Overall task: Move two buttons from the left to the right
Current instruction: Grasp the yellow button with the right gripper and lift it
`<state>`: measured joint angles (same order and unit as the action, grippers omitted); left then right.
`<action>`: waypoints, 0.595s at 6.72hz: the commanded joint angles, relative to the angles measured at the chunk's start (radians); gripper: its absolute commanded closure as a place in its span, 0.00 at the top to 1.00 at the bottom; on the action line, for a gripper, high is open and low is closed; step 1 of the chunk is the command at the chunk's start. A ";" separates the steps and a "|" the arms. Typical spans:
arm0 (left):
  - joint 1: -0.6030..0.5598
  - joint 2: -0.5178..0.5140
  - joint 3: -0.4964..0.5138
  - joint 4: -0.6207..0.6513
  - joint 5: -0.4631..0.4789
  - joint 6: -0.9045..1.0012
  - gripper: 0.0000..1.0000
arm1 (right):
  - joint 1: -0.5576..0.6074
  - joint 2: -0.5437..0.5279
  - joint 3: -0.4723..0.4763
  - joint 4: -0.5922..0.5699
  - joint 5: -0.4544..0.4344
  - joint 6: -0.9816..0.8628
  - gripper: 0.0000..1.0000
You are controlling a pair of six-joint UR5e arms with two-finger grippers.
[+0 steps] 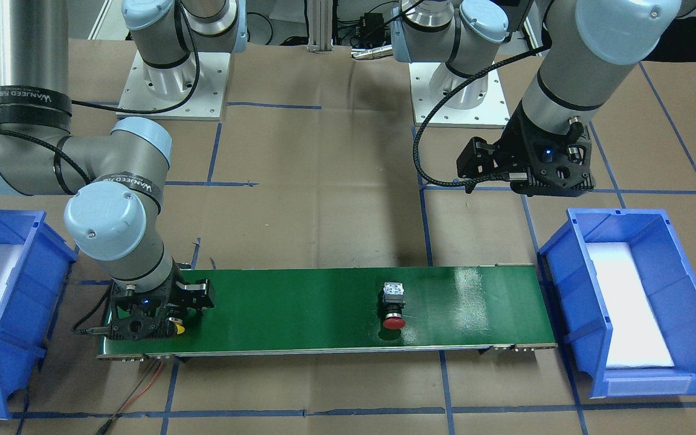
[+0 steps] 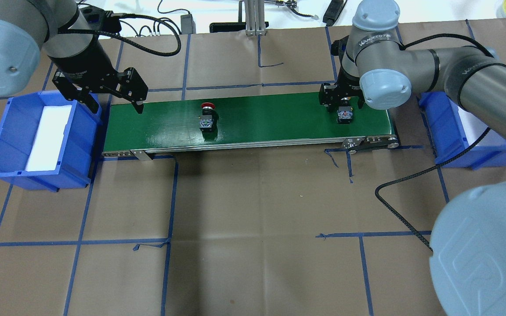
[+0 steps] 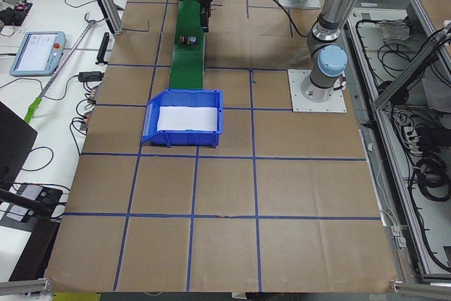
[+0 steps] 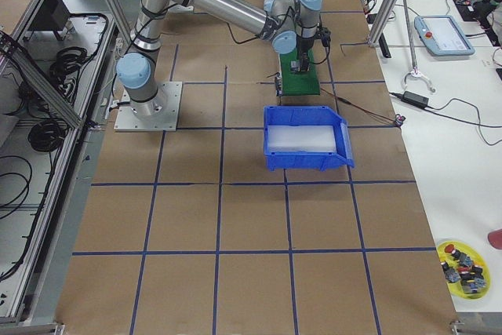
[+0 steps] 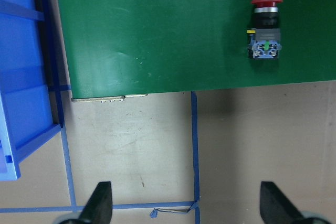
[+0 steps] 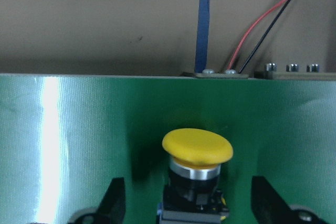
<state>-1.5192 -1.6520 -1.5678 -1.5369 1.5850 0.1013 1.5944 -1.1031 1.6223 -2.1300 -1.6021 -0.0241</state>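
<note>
Table [image 2: 253, 219]: brown paper with a blue tape grid. Right arm [image 2: 437, 66] reaches in from the right edge, left arm [image 2: 70, 41] from the left edge.

Two blue bins with white liners. Left bin [image 2: 75, 153] sits toward the left edge, right bin [image 1: 22, 302] toward the right edge.

Green belt [image 2: 270, 118] lies lengthwise between the bins, on the side of the table away from the robot. Each of its ends is just beside a bin.

Left gripper [image 2: 114, 104] hangs above the paper near the belt's left end, close to the left bin's wall. Jaws are spread wide with nothing between them. In the left wrist view both fingertips [image 5: 100, 203] are far apart over bare paper.

Right gripper [image 2: 343, 107] is down at the belt's right end, jaws apart and straddling the yellow button [image 6: 197, 148]. The right wrist view shows a gap between each finger and the button body, so there is no clamp on it.

Yellow button lies on its side on the belt's right end. Its cap points to the table edge opposite the robot.

Red button [image 2: 207, 117] lies on its side on the belt, left of the belt's middle. Its cap also points to the edge opposite the robot. It is well apart from both grippers.
</note>
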 commanded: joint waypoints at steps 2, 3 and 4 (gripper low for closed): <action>-0.001 -0.002 0.000 0.000 0.000 0.000 1.00 | -0.005 -0.021 -0.004 0.007 -0.085 -0.014 0.05; -0.001 -0.002 0.000 0.000 0.000 0.000 1.00 | -0.014 -0.053 -0.015 0.004 -0.113 -0.023 0.03; -0.001 -0.002 0.000 0.001 0.000 0.000 1.00 | -0.037 -0.105 -0.021 0.004 -0.114 -0.068 0.03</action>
<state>-1.5201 -1.6533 -1.5677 -1.5367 1.5846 0.1012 1.5777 -1.1568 1.6100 -2.1253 -1.7020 -0.0544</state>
